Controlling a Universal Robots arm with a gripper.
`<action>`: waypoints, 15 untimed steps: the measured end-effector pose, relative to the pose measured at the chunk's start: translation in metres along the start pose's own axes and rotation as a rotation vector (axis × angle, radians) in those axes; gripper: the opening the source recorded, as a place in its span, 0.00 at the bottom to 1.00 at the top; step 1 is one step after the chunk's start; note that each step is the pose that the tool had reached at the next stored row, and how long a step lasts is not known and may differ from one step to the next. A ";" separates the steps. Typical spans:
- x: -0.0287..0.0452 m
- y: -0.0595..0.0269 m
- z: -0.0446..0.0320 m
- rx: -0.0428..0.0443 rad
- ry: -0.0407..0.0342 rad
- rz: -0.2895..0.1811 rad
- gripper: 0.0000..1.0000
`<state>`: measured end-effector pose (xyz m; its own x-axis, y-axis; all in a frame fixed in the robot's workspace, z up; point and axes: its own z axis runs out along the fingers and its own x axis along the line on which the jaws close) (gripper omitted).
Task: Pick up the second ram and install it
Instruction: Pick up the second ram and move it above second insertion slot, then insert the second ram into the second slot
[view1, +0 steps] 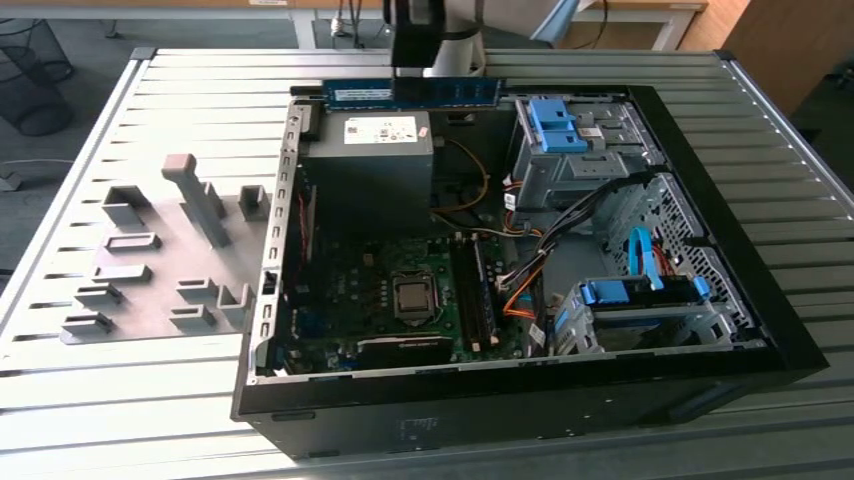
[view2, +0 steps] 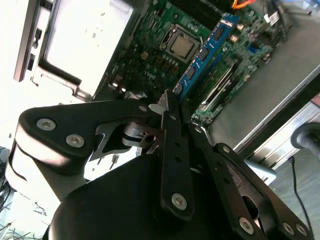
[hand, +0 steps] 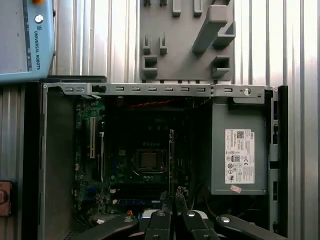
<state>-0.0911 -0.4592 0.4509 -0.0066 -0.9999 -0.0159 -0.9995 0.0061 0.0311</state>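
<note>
The second ram (view1: 360, 93) is a long blue-green stick with a white sticker. It hangs level over the far rim of the open computer case (view1: 534, 400). My gripper (view1: 430, 72) is shut on it near its middle, coming down from above. In the second wrist view the ram (view2: 202, 55) juts out from the shut gripper (view2: 170, 107), with the motherboard beneath. In the first wrist view the ram (hand: 171, 160) shows edge-on as a thin line above the gripper (hand: 172, 220). The dark memory slots (view1: 474, 290) lie beside the processor socket (view1: 414, 297).
A grey power supply (view1: 367, 160) fills the case's far corner under the ram. Blue drive-bay clips (view1: 554, 125) and cables (view1: 534, 270) crowd the exterior view's right side. A grey fixture plate (view1: 147, 270) with raised holders lies on the slatted table at the exterior view's left.
</note>
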 end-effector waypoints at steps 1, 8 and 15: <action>0.0000 -0.0045 0.0000 0.0000 -0.0001 0.000 0.14; -0.0001 -0.0237 -0.0003 0.0000 0.0000 0.000 0.14; -0.0002 -0.0252 -0.0001 0.0000 0.0000 0.000 0.14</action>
<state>-0.0659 -0.4592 0.4502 -0.0066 -0.9999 -0.0159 -0.9995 0.0061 0.0311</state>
